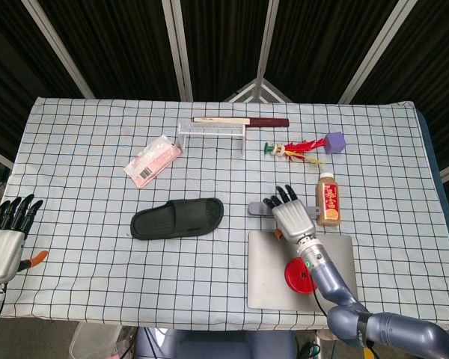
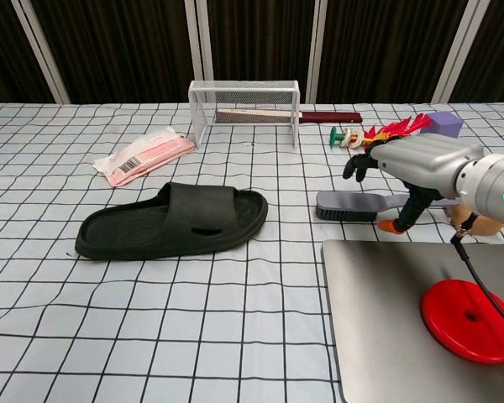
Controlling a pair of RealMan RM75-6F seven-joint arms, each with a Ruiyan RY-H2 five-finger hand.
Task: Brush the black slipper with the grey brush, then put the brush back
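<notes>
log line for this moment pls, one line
phase: reaching for brush | right hand: open above grey brush handle, no grip | left hand: open at table edge | black slipper: unbrushed
</notes>
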